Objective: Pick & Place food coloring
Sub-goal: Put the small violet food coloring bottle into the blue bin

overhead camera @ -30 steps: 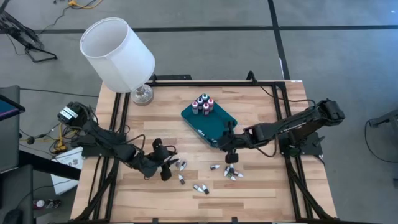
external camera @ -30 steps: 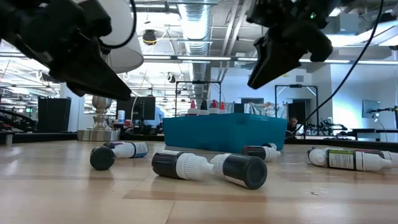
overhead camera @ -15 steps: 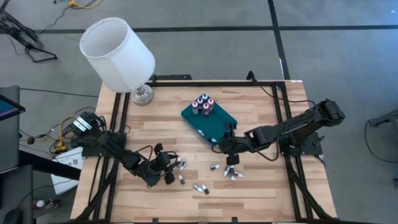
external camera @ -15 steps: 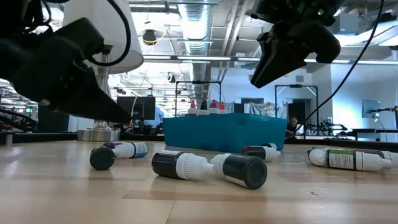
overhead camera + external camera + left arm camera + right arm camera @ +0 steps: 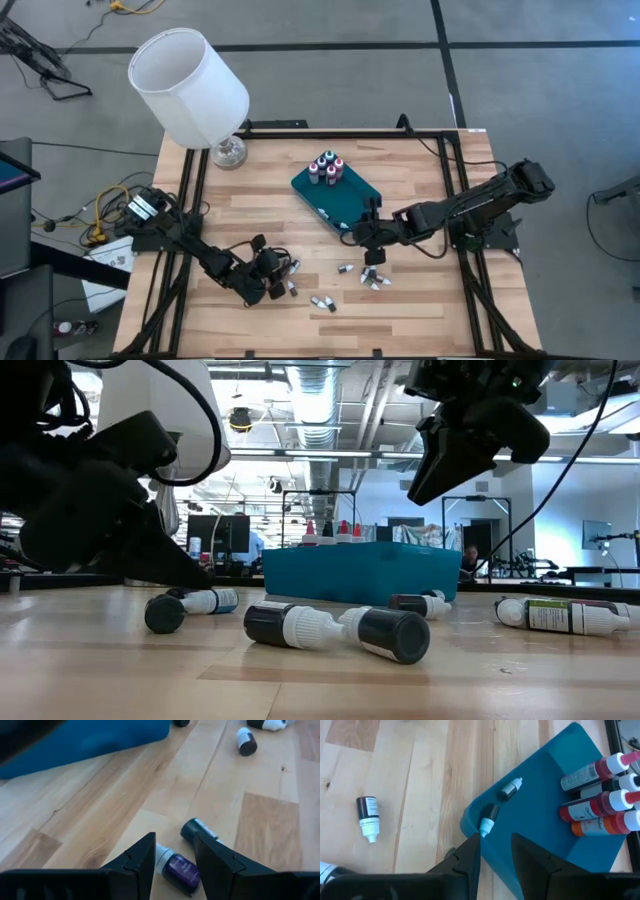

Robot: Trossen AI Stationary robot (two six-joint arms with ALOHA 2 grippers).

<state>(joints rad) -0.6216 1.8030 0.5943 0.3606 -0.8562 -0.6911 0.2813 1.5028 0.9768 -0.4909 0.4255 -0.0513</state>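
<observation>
Several food coloring bottles lie on their sides on the wooden table point(image 5: 420, 300), among them two by my left gripper point(image 5: 291, 268) point(image 5: 292, 288). More stand upright point(image 5: 326, 168) at the far end of the teal tray point(image 5: 350, 205), and two lie in it point(image 5: 510, 788) point(image 5: 488, 815). My left gripper point(image 5: 174, 842) is open and low over the table, its fingers on either side of a purple bottle point(image 5: 179, 870) with a whitish cap. My right gripper point(image 5: 495, 840) hangs open above the tray's near corner, holding nothing.
A white lamp point(image 5: 190, 85) stands at the far left corner. Other bottles lie near the table's middle point(image 5: 345, 268) point(image 5: 372, 278) point(image 5: 321, 302). In the low view bottles point(image 5: 290, 625) point(image 5: 385, 632) lie in front of the tray point(image 5: 360, 570). Black frame rails point(image 5: 195, 190) run along the table's sides.
My left gripper has come down toward the table and moved a little toward the near edge, to the bottles lying at the near left. Its fingers have stayed apart. The bottles and the tray have not moved.
</observation>
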